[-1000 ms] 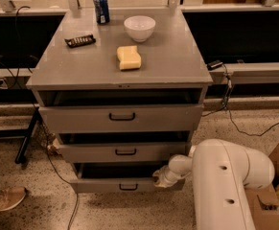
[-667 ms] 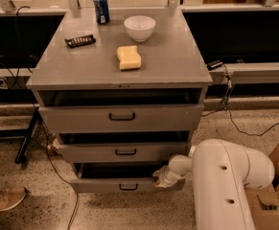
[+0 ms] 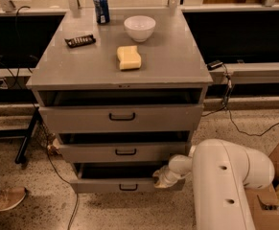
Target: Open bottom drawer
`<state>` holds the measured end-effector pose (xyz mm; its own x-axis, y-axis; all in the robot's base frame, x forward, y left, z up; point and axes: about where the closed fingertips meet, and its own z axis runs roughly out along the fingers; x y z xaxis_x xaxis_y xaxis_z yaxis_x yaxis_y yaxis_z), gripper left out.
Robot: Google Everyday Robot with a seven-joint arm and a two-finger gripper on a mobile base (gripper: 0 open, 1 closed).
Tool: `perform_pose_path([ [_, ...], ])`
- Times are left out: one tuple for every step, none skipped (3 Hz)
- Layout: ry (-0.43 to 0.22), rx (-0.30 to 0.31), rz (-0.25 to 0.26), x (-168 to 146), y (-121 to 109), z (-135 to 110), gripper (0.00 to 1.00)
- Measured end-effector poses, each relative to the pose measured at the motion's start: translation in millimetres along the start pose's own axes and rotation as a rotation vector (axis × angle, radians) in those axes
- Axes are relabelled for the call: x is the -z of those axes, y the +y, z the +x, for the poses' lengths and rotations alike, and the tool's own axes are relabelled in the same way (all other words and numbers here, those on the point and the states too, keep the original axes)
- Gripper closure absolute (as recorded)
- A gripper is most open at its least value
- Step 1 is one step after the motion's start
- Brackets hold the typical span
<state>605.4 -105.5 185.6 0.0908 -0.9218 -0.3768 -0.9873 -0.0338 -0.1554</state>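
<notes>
The grey cabinet has three drawers, all pulled partly out. The bottom drawer [image 3: 100, 186] is the lowest and narrowest, with a small black loop handle [image 3: 128, 187]. It stands out from the cabinet with a dark gap above its front. My gripper [image 3: 161, 178] is at the right end of the bottom drawer's front, at the end of the white arm [image 3: 225, 181]. The mid-sized drawer [image 3: 124, 152] and the tallest drawer [image 3: 122, 117] are above it.
On the cabinet top [image 3: 177, 61] lie a yellow sponge [image 3: 129, 57], a white bowl [image 3: 139, 28], a blue can [image 3: 100, 7] and a dark snack bar [image 3: 80, 40]. Cables run on the floor [image 3: 254, 128]. A cardboard box [image 3: 275, 186] is at right, a shoe [image 3: 2, 200] at left.
</notes>
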Motion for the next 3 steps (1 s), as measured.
perform_pose_path([
  [0.000,0.000,0.000,-0.1,0.2,-0.1,0.05],
  [-0.001,0.000,-0.002,-1.1,1.2,-0.4,0.00],
  [0.003,-0.004,-0.011,-4.5,2.6,0.4,0.00],
])
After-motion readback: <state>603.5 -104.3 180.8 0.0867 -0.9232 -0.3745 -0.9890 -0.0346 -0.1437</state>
